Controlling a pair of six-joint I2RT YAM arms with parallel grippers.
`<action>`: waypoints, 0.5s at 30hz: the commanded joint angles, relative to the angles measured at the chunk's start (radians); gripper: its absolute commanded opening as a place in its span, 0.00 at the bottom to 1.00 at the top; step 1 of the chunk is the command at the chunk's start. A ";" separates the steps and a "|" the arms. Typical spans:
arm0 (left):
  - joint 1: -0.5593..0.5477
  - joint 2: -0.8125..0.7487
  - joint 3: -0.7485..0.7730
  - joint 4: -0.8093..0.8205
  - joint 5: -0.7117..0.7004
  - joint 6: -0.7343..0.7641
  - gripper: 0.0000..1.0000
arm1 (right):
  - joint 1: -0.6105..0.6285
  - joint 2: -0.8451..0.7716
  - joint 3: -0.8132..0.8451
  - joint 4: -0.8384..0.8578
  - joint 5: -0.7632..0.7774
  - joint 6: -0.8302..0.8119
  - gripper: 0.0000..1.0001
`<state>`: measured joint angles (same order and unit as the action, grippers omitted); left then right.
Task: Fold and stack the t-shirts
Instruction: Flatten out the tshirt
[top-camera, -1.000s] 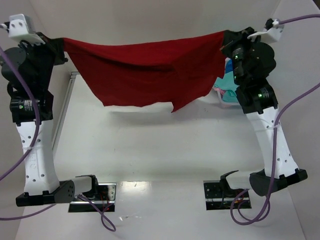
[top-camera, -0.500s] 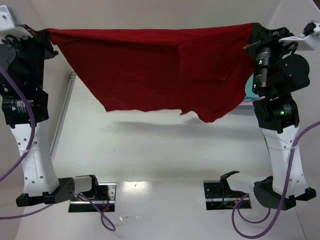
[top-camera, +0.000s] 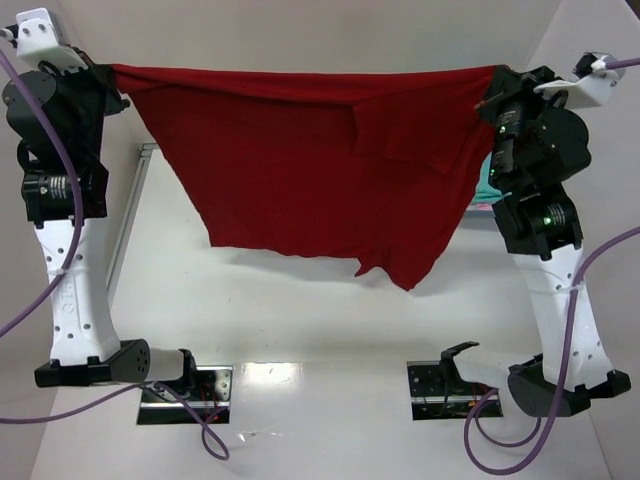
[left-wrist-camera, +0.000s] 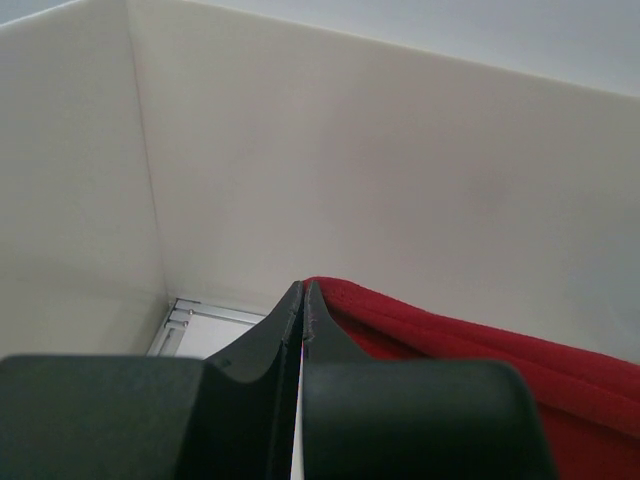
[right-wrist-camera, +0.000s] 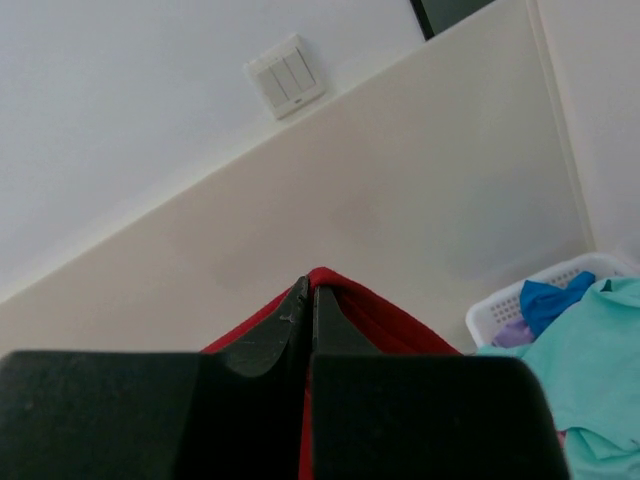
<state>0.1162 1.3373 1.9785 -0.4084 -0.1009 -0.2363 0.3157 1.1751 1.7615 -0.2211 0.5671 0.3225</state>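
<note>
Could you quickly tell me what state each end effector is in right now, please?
Left end effector: closed, holding one corner of the large dark red cloth t-shirt.
Right end effector: closed, holding the opposite corner of the same t-shirt.

Top view: the dark red t-shirt (top-camera: 310, 170) is screening the table (top-camera: 300, 330) behind it from 10 to 2 o'clock. The red t-shirt and the right arm (top-camera: 545, 215) are covering nearly all of the teal t-shirt (top-camera: 486, 190), and we are seeing only a sliver of it at 3 o'clock.

Left wrist view: the left gripper (left-wrist-camera: 303, 290) body is blocking the red cloth's lower part, and the cloth is running off the frame at 4 o'clock.

Right wrist view: the frame edge is cutting the laundry basket (right-wrist-camera: 490, 315) and the teal cloth at 4 o'clock. The blue t-shirt (right-wrist-camera: 548, 297) is lying partly buried. We are not resolving the pale purple scrap (right-wrist-camera: 508, 335) beside it. The edge is clipping a dark panel (right-wrist-camera: 450, 10) at 1 o'clock.
</note>
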 joint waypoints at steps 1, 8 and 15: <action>0.010 0.028 0.043 0.069 -0.033 0.032 0.00 | -0.004 0.039 0.007 0.086 0.073 -0.039 0.00; 0.010 0.115 0.183 0.031 -0.011 0.054 0.00 | -0.004 0.147 0.104 0.095 0.062 -0.098 0.00; 0.010 0.192 0.355 -0.017 0.007 0.054 0.00 | -0.004 0.160 0.139 0.106 0.073 -0.122 0.00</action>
<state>0.1165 1.5379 2.2684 -0.4557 -0.0891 -0.2085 0.3157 1.3758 1.8477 -0.2054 0.5900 0.2367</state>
